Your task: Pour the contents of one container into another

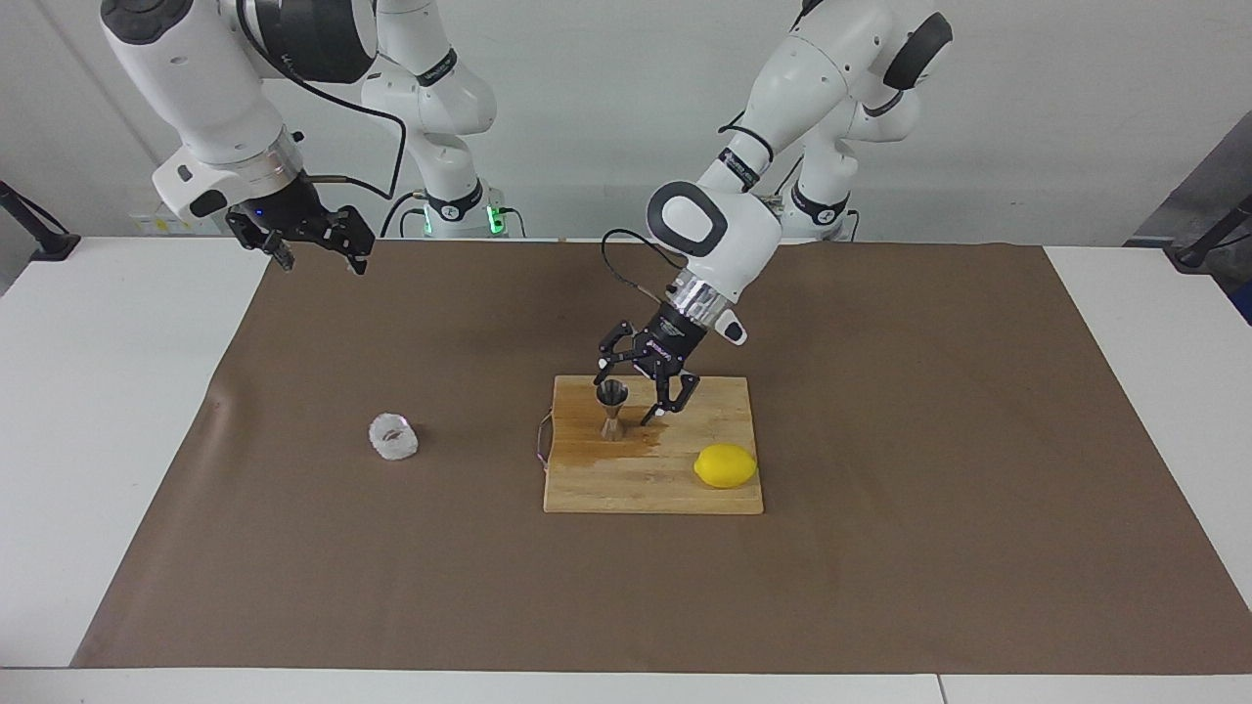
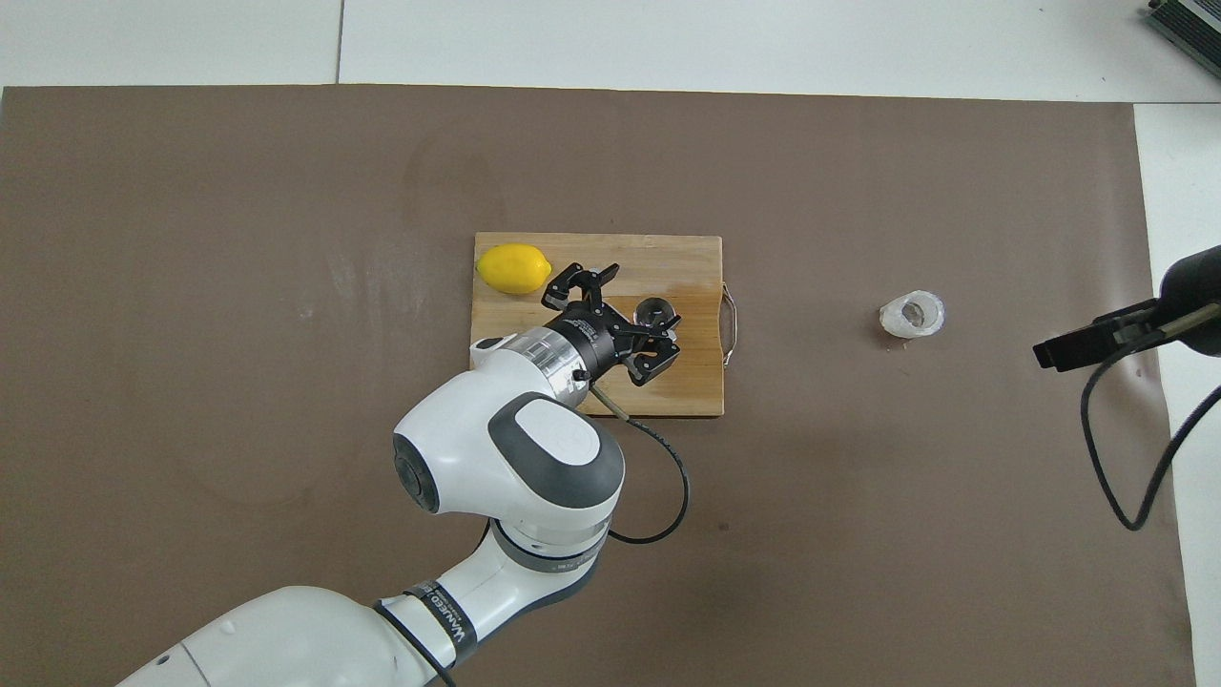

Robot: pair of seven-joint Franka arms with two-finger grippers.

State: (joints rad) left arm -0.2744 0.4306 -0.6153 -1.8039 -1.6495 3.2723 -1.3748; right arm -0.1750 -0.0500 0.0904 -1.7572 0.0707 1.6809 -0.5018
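Two containers: a small frosted cup [image 1: 393,437] and a steel jigger [image 1: 612,411], well apart from each other
Cup position: on the brown mat [image 1: 880,391] toward the right arm's end of the counter [image 1: 98,391], lying tilted with its mouth partly upward by the look of it; nothing touches it
Cup handling: probably very light, thin-walled and a little springy, so a hard squeeze could crush it; the textured wall should give grip; best taken across the middle of its side wall, though it seems to need righting first
Jigger position: upright on the wooden cutting board [image 1: 685,494], at the board's end toward the right arm, a wet stain on the wood beside its foot
Jigger handling: stiff, smooth and slippery metal, top-heavy on a narrow foot, easy to tip; the waist is the natural place to hold it
Left gripper [image 1: 636,396]: low over the board, fingers spread wide on either side of the jigger; it holds nothing
Right gripper [image 1: 311,246]: raised over the mat's edge near its own base, fingers apart, empty; this arm is turning its gripper
Lemon [image 1: 725,465]: on the same board, at its end toward the left arm, farther from the robots than the jigger
Surface: brown mat over a white counter; slightly rippled near the cup
Room: plain pale wall at the robots' end
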